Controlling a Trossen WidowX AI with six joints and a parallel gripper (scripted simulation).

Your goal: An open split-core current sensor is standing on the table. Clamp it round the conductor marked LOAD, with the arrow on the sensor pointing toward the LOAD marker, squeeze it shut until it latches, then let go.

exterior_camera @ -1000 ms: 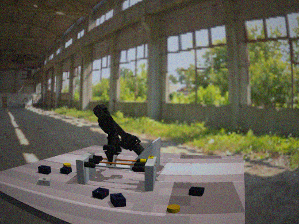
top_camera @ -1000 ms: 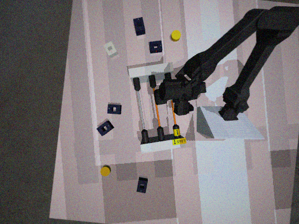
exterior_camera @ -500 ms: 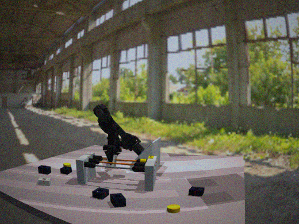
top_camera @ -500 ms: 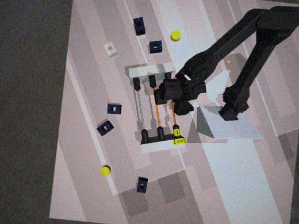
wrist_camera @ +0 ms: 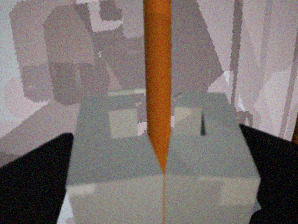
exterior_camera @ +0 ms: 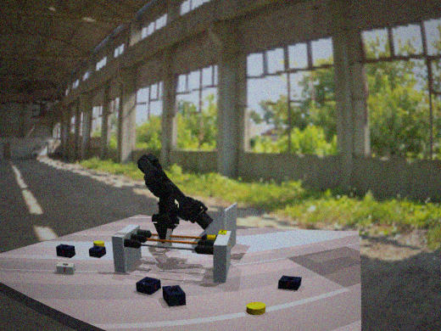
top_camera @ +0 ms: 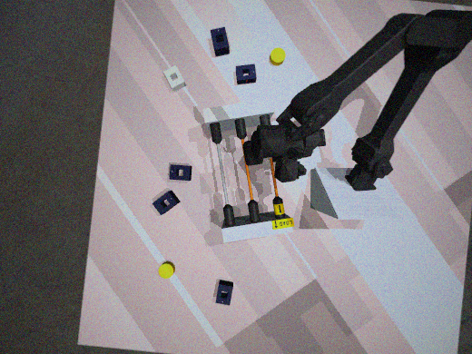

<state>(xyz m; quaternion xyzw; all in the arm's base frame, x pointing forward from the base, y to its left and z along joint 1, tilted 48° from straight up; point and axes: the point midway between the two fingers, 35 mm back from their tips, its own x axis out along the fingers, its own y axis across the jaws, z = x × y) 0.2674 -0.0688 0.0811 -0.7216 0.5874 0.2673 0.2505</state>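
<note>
The light grey split-core sensor [wrist_camera: 117,162] [exterior_camera: 165,244] sits round the orange LOAD conductor [top_camera: 274,181] [wrist_camera: 158,60], its two halves meeting at a thin seam in the wrist view. Its arrow does not show, and the arm hides it in the top view. My gripper [wrist_camera: 154,137] is open, with one black finger on each side of the sensor and narrow light gaps showing low down beside it. The yellow LOAD marker [top_camera: 283,223] [exterior_camera: 222,232] is on one end block of the rack.
The rack's end blocks [top_camera: 257,232] [exterior_camera: 120,252] also carry another orange conductor [top_camera: 249,181] and a grey one [top_camera: 222,170]. A grey wedge [top_camera: 324,195] stands beside the rack. Several dark blue blocks [top_camera: 181,172], a white block [top_camera: 173,78] and two yellow discs [top_camera: 166,270] lie around.
</note>
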